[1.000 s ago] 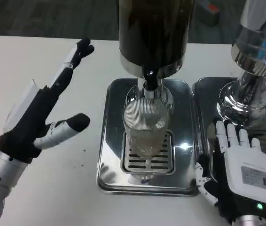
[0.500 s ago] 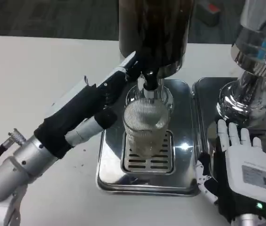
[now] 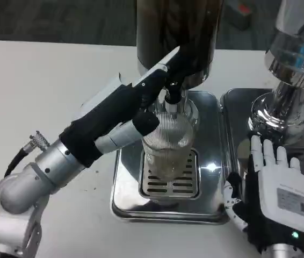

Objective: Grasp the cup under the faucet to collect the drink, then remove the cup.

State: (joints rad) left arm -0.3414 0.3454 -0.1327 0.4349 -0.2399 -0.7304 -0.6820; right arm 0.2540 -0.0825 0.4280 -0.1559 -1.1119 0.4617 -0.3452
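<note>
Nearest the camera, to the right of the drip tray (image 3: pixel 121 193) and just beside its front corner, the right hand (image 3: pixel 273 196) is held above the table with its fingers straight and slightly apart, holding nothing.

On the tray's slotted grate (image 3: pixel 168 185) stands the ribbed glass cup (image 3: pixel 167 148), upright and directly beneath the faucet (image 3: pixel 172 95) of the dark dispenser (image 3: pixel 176 37). Little or no drink shows in it (the ribbing and glare make the level hard to read).

From the tray's left side the left hand (image 3: pixel 128 118) reaches in above the cup, at faucet height. Its long fingers run up past the cup's rim toward the faucet, and its thumb (image 3: pixel 128 134) is held above the cup's rim, clear of the glass. The fingers are extended, not wrapped round the glass, so I judge the hand open and not yet gripping.

Beyond the tray's right edge stands a second, chrome dispenser (image 3: pixel 289 80) on its own tray.

The step in hand looks like reaching for the faucet to open it. Next, the left hand would need to work the faucet's tap so that drink pours into the cup.
</note>
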